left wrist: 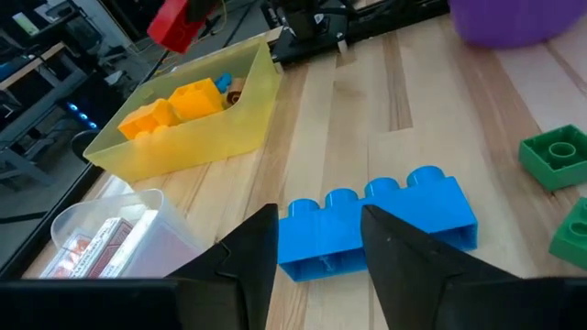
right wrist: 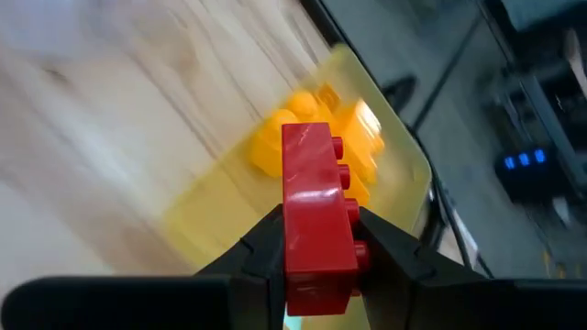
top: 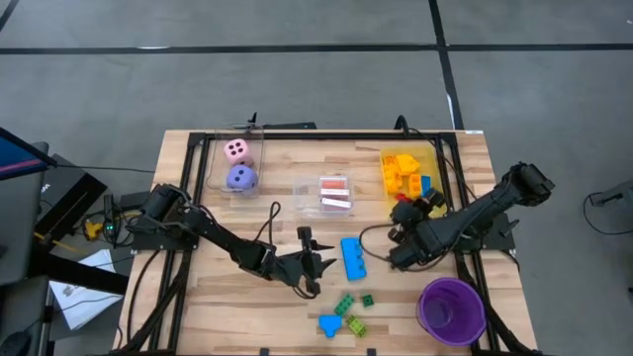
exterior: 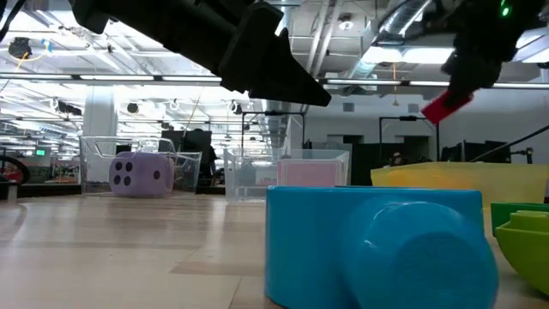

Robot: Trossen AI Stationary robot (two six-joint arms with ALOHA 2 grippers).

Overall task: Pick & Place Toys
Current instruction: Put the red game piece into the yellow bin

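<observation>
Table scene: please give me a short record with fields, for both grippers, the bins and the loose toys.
left gripper: partly open, in the air over the table, near the long blue brick, not closed on it
right gripper: shut on red brick, held in the air near the yellow bin
yellow bin contents: yellow, orange and blue bricks
clear bin with dice: pink die, purple die
small clear bin: cards
loose on table: green bricks, small blue piece
purple cup: near table corner by the right arm
</observation>
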